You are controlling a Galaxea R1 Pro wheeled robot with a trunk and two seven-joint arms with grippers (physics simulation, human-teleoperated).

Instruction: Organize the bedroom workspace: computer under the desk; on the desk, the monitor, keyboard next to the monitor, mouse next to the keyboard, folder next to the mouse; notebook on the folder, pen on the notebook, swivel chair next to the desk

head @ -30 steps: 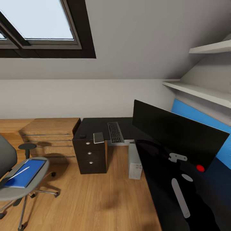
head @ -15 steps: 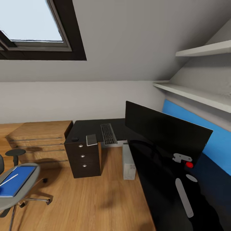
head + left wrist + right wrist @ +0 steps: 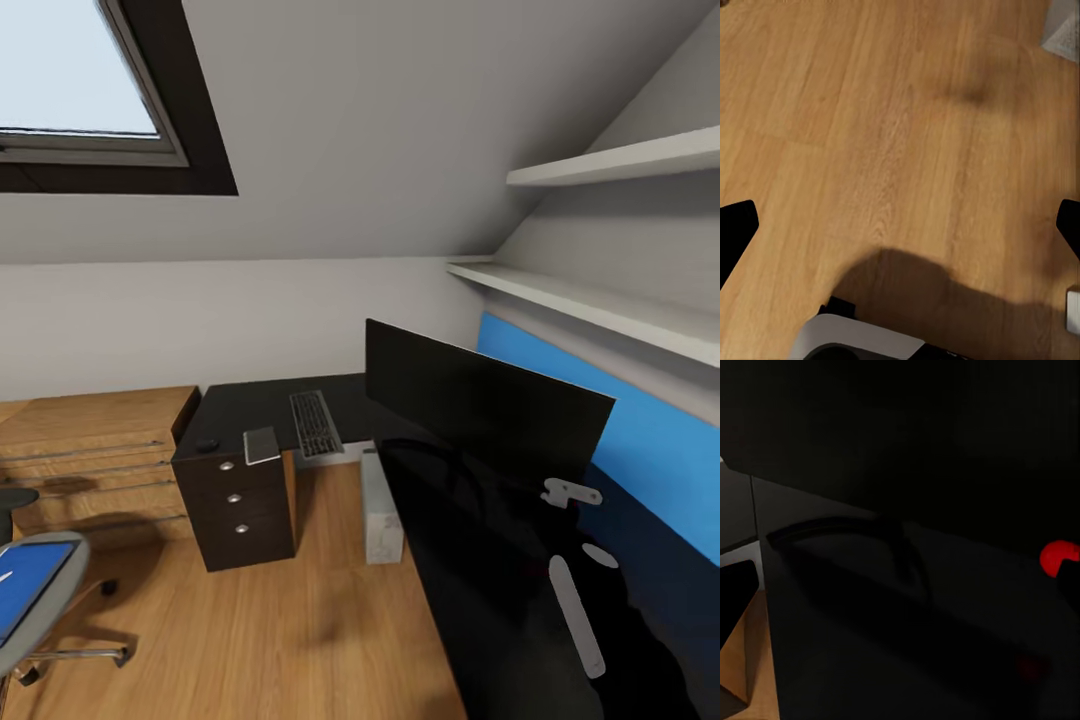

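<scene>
The blue folder [image 3: 25, 590] is seen on the swivel chair [image 3: 40, 610], far to the left arm's side, well apart from the table [image 3: 470, 530]. The left tool [image 3: 900, 225] is spread wide and empty; the right tool's state cannot be told.

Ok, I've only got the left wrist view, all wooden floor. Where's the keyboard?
Observer: On the desk, on its far wing, just past the monitor's far end.
Operator: And the folder?
Observer: The folder lies on the chair seat, at the head view's lower left edge.
Operator: Computer?
Observer: The computer stands on the floor under the desk, near its inner corner.
</scene>
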